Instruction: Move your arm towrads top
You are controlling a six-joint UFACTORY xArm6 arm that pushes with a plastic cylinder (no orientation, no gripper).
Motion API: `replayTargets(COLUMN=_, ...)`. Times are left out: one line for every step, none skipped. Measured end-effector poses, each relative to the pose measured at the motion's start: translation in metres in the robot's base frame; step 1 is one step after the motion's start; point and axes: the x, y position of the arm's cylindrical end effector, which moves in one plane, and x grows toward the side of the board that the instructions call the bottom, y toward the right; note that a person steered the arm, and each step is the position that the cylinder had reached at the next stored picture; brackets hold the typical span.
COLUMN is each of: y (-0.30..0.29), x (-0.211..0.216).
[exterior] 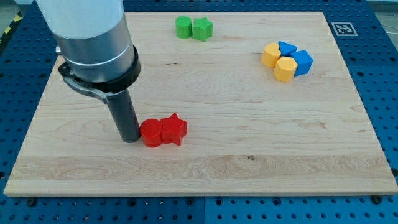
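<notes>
My tip [131, 139] sits on the wooden board [249, 155], left of centre in the view and toward the bottom. It is a plain rod with nothing to open or close, and it holds nothing. Just to its right, touching it or very nearly so (I cannot tell which from here), lies a red cylinder [150, 133], and pressed against that block's far side is a red star [174, 129]. Well away from my tip, up toward the view's top and a little right, a green cylinder [183, 27] and a green star [203, 28] sit side by side, touching. Farther right still, near the board's upper right, four blocks cluster together: two yellow blocks [272, 55] [285, 69] and two blue blocks [288, 47] [303, 62]. A black-and-white marker [341, 28] lies off the board, just right of its top right corner.
</notes>
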Motion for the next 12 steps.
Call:
replayTargets(y=-0.003, x=0.000)
replayTargets(y=-0.016, x=-0.020)
replayTargets(y=-0.016, x=-0.045)
replayTargets(y=-0.016, x=-0.063)
replayTargets(y=-0.016, x=-0.085)
replayTargets(y=-0.016, x=-0.112)
replayTargets(y=-0.017, x=-0.134)
replayTargets(y=-0.023, x=-0.154)
replayTargets(y=-0.033, x=-0.175)
replayTargets(y=-0.035, x=-0.198)
replayTargets(y=-0.035, x=-0.202)
replayTargets(y=-0.035, x=-0.203)
